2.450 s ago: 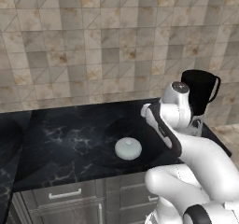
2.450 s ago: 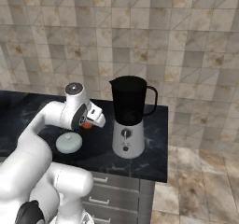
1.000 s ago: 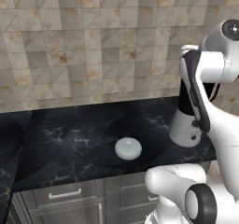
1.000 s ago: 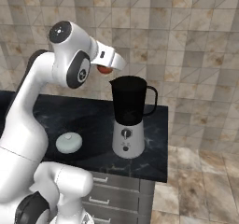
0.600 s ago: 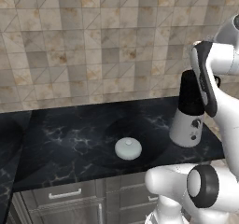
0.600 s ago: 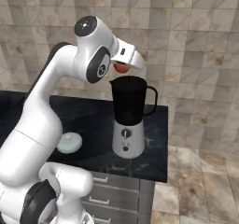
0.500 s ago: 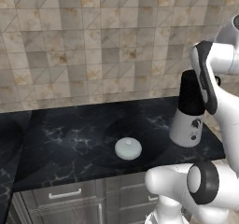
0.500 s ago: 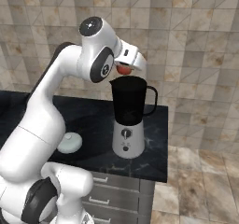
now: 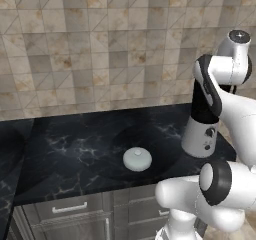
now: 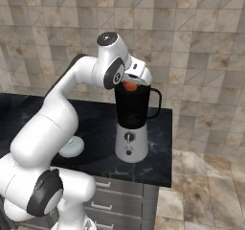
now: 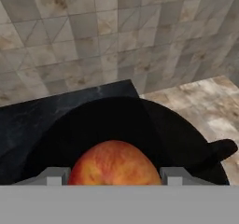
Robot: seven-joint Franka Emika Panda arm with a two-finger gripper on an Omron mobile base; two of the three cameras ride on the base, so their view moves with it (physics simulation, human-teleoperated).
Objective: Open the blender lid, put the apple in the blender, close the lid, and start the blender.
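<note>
While the gripper (image 10: 130, 84) clamps the apple (image 11: 115, 164) between its half-spread jaws, it hangs right over the open mouth of the blender (image 10: 132, 123). At the blender's nine o'clock, the blender lid (image 9: 137, 159) lies on the dark counter (image 9: 75, 154).

In the left base view the arm covers most of the blender (image 9: 201, 136) jar. In the hand view the apple (image 11: 115, 166) is cut off below, and the jar's handle runs past the right edge.
</note>
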